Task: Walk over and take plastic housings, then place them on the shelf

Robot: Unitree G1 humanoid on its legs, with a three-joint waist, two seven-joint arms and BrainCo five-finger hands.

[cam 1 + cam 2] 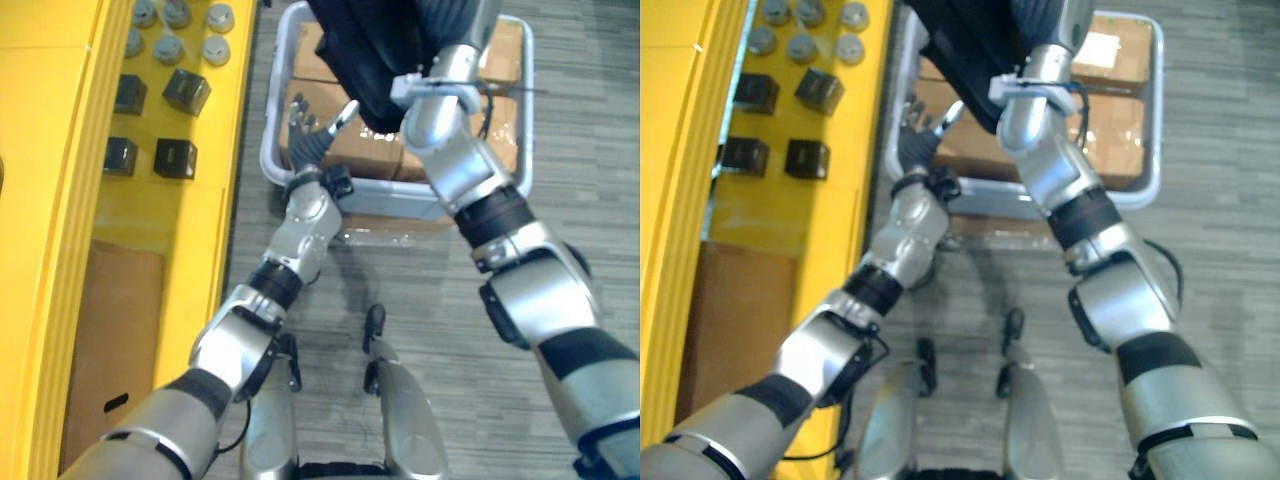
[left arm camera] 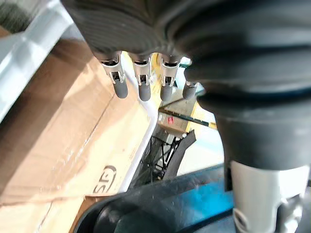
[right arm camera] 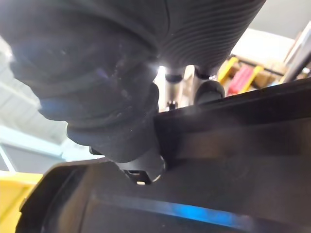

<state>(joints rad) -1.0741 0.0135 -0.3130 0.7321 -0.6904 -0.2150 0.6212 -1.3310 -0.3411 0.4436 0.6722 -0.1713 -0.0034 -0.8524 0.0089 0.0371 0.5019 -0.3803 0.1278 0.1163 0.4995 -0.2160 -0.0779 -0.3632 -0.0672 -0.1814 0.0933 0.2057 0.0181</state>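
Note:
A large black plastic housing (image 1: 365, 60) hangs above the grey bin (image 1: 268, 150), held up by my right hand (image 3: 112, 97). The thumb presses on the housing's rim (image 3: 218, 165) and the fingers curl behind it. My left hand (image 1: 310, 135) hovers over the bin's left side, just beside the housing's lower edge, with its fingers (image 2: 141, 77) straight and nothing in it. The housing's edge (image 2: 160, 204) shows past that hand in the left wrist view.
Cardboard boxes (image 1: 350, 155) fill the bin. A yellow shelf (image 1: 190, 220) runs along the left, carrying black cubes (image 1: 185, 92) and several grey round parts (image 1: 180, 20). A flat cardboard sheet (image 1: 115, 340) lies on its lower level. Grey carpet lies between shelf and bin.

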